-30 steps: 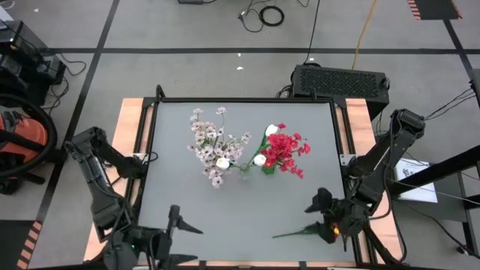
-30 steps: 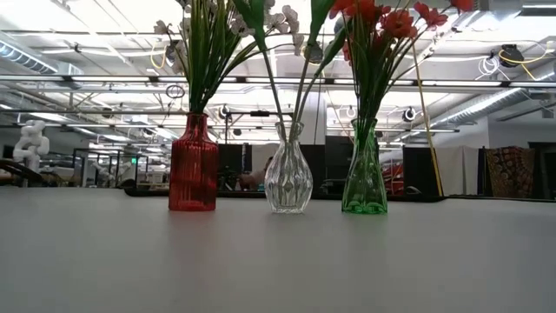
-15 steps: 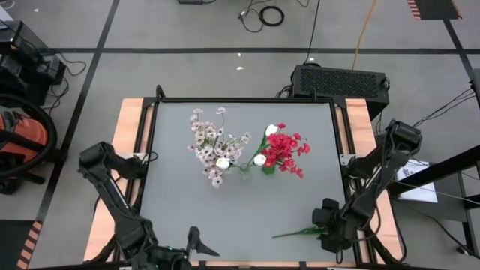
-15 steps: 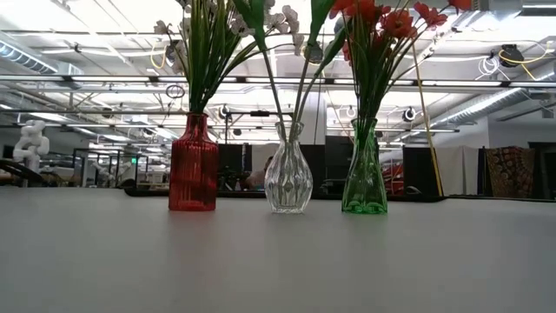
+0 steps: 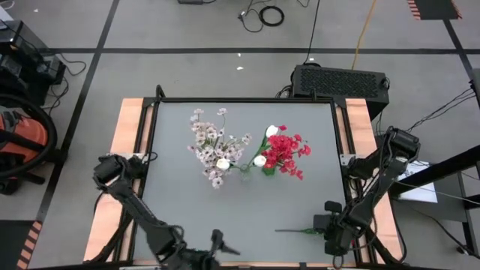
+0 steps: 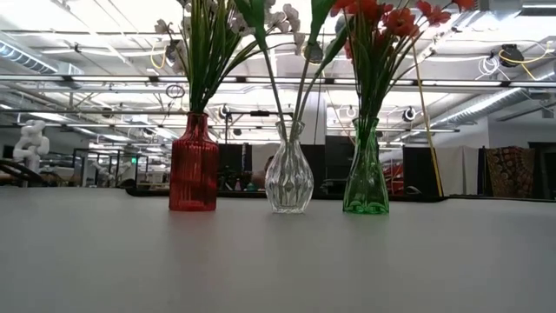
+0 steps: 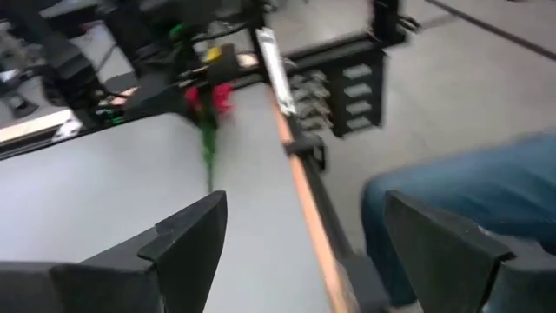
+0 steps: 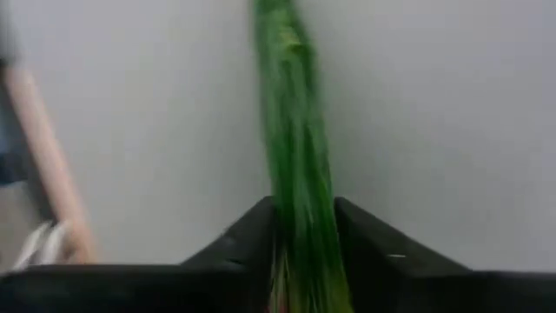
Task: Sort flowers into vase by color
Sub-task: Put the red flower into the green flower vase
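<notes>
One red-bloomed sprig on a thin green stem (image 5: 296,230) sits pinched in my right gripper (image 5: 328,231), stem pointing leftward across the grey surface (image 5: 240,202); my left gripper (image 7: 300,252) is moving, spread.

— Looks like a robotics lab or an industrial workshop hall.
— Shown how?
— Seen across the table (image 6: 278,261): a high open ceiling with strip lights (image 6: 78,22), exposed pipes and beams (image 6: 104,80), dangling cable loops (image 6: 512,56). Far back, a white humanoid figure (image 6: 33,139) beside rows of benches.
— And from above?
— Bare concrete floor (image 5: 187,30) marked with black tape lines (image 5: 225,51), loose cables (image 5: 270,15), a black vented box (image 5: 339,79), an orange shop vacuum (image 5: 22,142) at the edge.
</notes>
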Robot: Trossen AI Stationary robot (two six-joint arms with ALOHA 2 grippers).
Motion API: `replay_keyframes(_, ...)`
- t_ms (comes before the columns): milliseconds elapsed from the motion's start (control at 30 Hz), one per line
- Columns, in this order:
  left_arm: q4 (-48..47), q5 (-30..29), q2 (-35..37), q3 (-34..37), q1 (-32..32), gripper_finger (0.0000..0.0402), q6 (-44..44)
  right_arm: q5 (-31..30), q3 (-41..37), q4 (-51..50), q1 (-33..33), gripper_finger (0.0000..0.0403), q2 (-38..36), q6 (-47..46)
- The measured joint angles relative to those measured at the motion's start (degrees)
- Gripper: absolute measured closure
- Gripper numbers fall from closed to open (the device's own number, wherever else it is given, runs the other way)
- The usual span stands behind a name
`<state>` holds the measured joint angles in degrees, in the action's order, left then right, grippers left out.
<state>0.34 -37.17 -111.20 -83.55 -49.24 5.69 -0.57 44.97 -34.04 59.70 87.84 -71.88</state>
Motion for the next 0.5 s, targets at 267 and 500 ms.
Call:
replay_keyframes(267,9.63,5.12,-5.24,-3.23,8.67,0.0092,0.0,-2.15,11.36,-8.2,-3.56,0.0387,-0.16,5.38)
replay_keyframes(500,-0.5,10.34,-11.7,-11.93,12.99,0.0132,0.07,-2.03,19.31,-9.35,-10.18,0.0391,0.01,11.85)
